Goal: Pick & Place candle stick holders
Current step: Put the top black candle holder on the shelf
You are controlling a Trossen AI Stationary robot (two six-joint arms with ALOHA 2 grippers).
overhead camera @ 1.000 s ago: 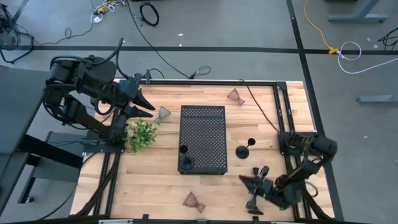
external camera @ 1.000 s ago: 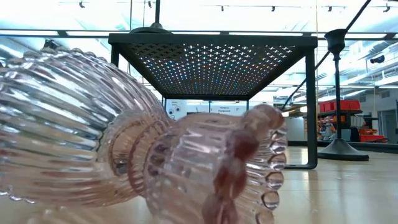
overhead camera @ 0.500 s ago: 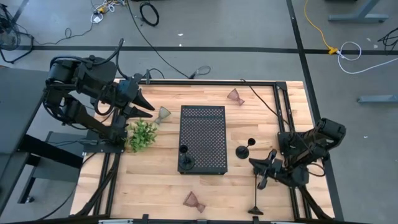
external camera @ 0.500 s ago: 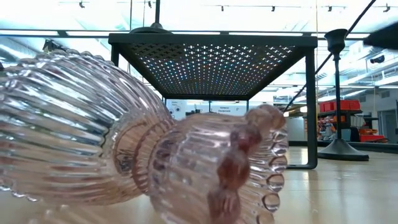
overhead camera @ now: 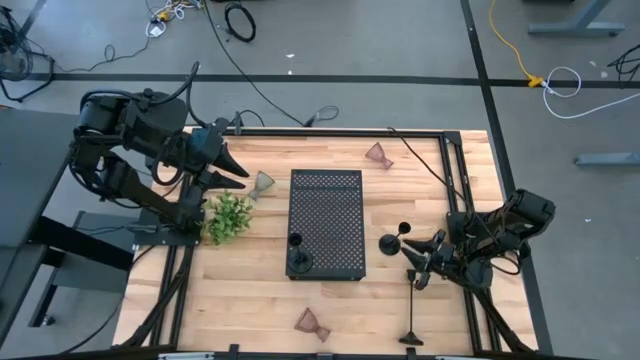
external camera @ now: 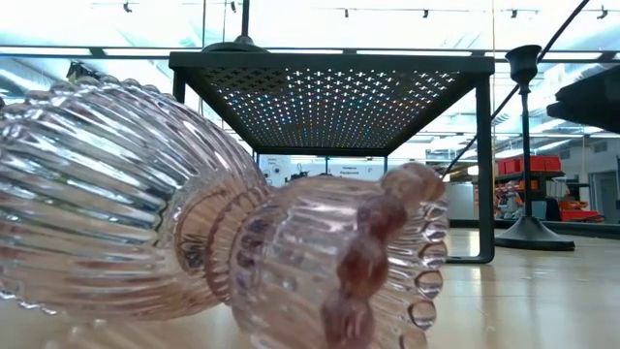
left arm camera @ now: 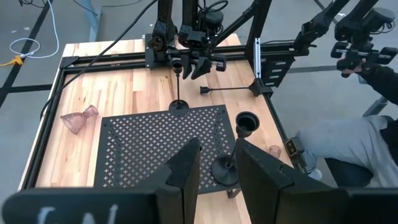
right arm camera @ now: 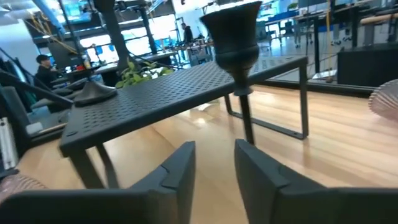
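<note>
One black candle stick holder stands on the black perforated tray. A second stands on the table right of the tray. A third lies flat near the front edge. Three glass cups lie on their sides: pinkish at the far side, greenish left of the tray, pinkish at the front, filling the low view. My right gripper is open and empty, level, just right of the second holder, whose cup top shows ahead. My left gripper hovers open and empty beside the greenish cup.
A green plant sprig lies left of the tray, below my left gripper. The tray stands on legs above the table. Black frame rails run along the table's edges. A person shows beyond the table's edge in the left wrist view.
My right gripper has moved from over the lying holder at the front toward the table's far edge, stopping beside the standing holder right of the tray. The lying holder stays flat on the table.
</note>
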